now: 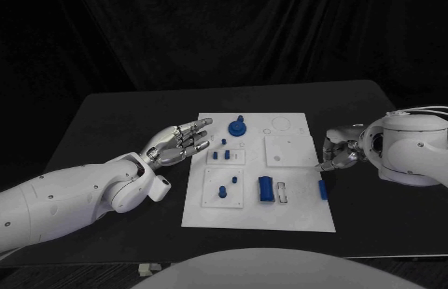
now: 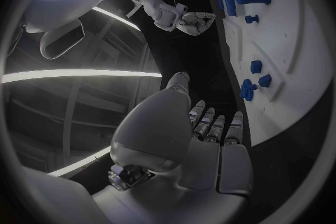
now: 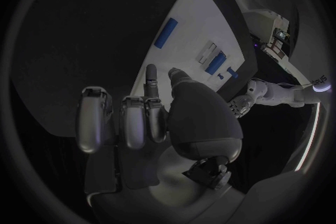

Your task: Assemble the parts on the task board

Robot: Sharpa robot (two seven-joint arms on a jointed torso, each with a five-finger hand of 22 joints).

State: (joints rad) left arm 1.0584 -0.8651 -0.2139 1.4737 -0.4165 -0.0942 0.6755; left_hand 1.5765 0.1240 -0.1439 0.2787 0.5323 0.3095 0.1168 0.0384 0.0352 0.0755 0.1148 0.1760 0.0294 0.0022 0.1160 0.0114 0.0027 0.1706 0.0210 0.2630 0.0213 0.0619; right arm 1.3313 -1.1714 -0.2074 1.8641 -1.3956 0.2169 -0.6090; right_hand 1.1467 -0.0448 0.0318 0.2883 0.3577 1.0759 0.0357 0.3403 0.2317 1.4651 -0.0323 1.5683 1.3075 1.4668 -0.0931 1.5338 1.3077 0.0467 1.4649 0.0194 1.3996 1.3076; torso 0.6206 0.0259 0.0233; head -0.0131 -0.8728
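We are finding bare black table [image 1: 112,117] lying open around the task board [image 1: 289,221]; on it, the round blue part [image 1: 239,127] and blue block [image 1: 266,190] are standing as obstructions.

We count one white task board [image 1: 280,218], on it about eight blue parts [image 1: 239,127], though the smallest are hard to separate, and two hands [image 1: 179,141].
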